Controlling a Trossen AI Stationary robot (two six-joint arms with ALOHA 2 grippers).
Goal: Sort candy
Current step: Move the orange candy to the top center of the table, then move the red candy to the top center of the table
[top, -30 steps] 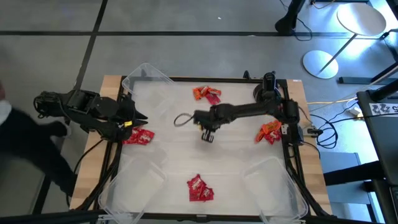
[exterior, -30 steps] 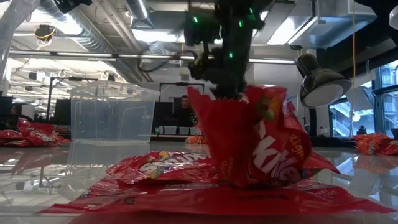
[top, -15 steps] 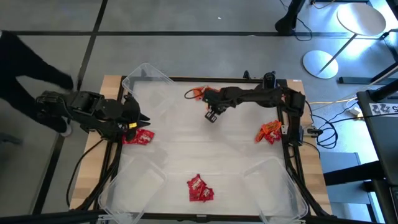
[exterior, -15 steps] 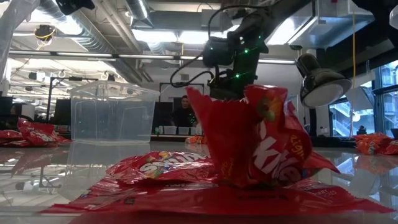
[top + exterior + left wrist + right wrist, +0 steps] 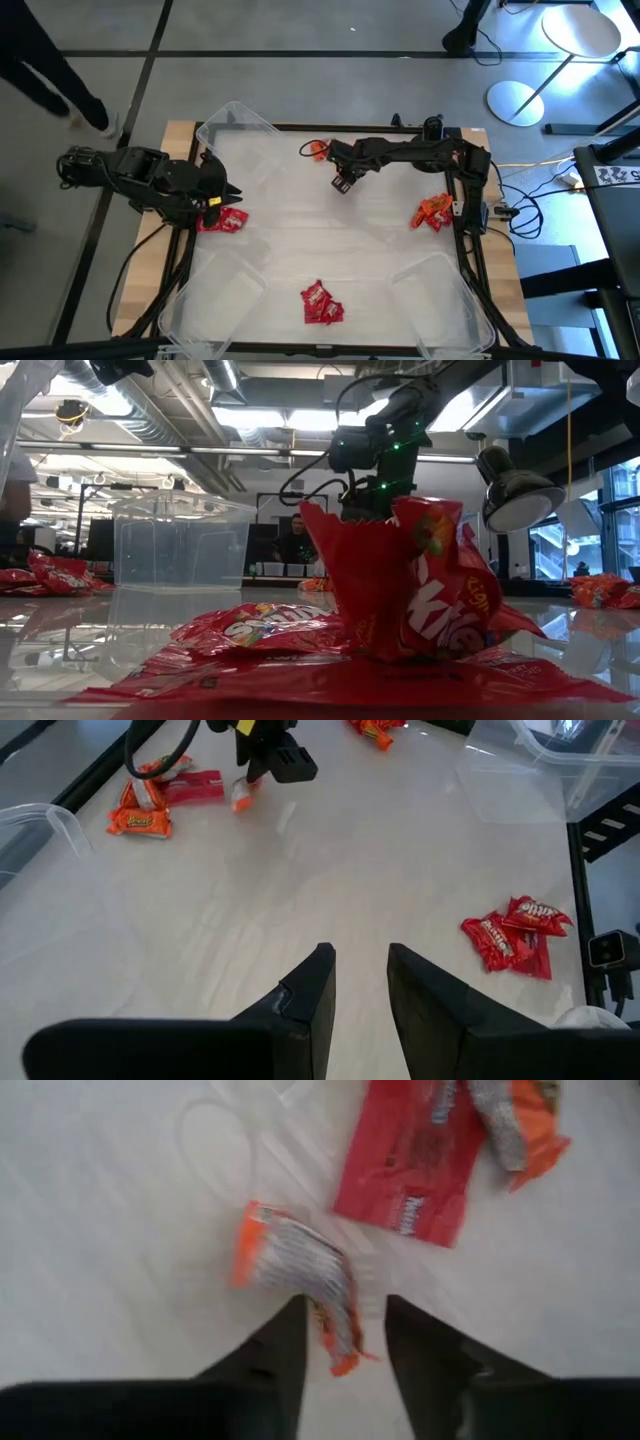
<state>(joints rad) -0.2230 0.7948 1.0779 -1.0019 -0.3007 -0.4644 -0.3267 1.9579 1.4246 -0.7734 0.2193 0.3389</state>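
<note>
Right gripper (image 5: 342, 184), high view: it hangs over the far middle of the white table (image 5: 300, 250), just in front of the far heap of sweets (image 5: 318, 149). Its own wrist view shows what the overhead view cannot: the two dark fingers (image 5: 265, 1360) stand apart, and an orange-ended silver wrapper (image 5: 300, 1280) lies between and just ahead of them. Whether the fingers touch that wrapper cannot be told. Beyond it lies a flat red bar (image 5: 410, 1165), with a further orange and silver wrapper overlapping its far end.

Left gripper (image 5: 222, 190), high view: it waits at the table's left edge, next to a heap of red packets (image 5: 222, 219). The left wrist view shows its fingers (image 5: 310, 990) parted by a narrow gap with nothing between them. That view also shows the right gripper (image 5: 280, 760) from across the table, an orange piece (image 5: 241, 797) just below it, and an orange packet (image 5: 140, 818) beside the red bar (image 5: 195, 786).

The high view shows all four heaps: far middle, left, an orange heap (image 5: 433, 212) at the right edge, and red packets (image 5: 320, 303) at the near middle. Clear bins (image 5: 230, 125) stand at the corners.

The low view is filled by red Skittles packets (image 5: 420, 590) close up; the right arm stands behind them, its fingertips hidden, and a clear bin (image 5: 180, 545) stands to the left.
</note>
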